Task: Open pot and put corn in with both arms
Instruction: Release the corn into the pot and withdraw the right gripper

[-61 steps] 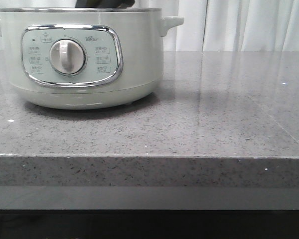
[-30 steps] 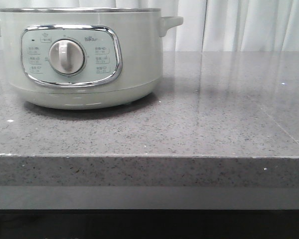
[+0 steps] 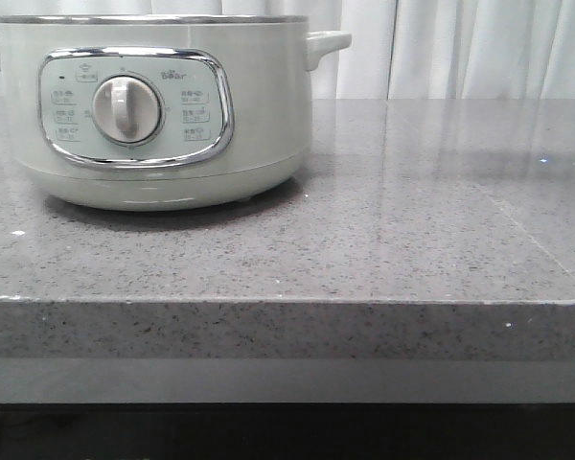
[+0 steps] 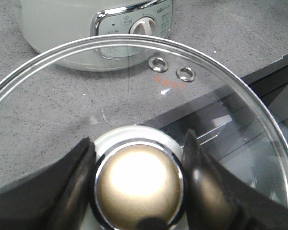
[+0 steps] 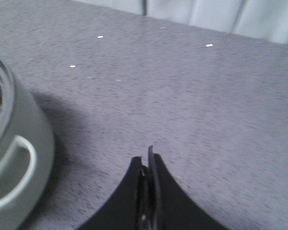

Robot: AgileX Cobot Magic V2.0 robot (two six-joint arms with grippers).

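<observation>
In the front view the pot (image 3: 163,105) stands at the bench's (image 3: 383,249) left rear, in the left wrist view the left gripper (image 4: 139,179) clamps the glass lid's (image 4: 216,110) knob (image 4: 139,179) above the bench, and in the right wrist view the right gripper (image 5: 149,165) is closed, empty, beside the pot.

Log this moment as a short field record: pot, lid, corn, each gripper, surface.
pot: pale green electric cooker on the grey stone counter, dial panel facing the front camera
lid: glass lid off the pot, held above the counter edge
left gripper: shut on the lid's knob
right gripper: shut, empty, above bare counter beside the pot
corn: not visible in any view
</observation>
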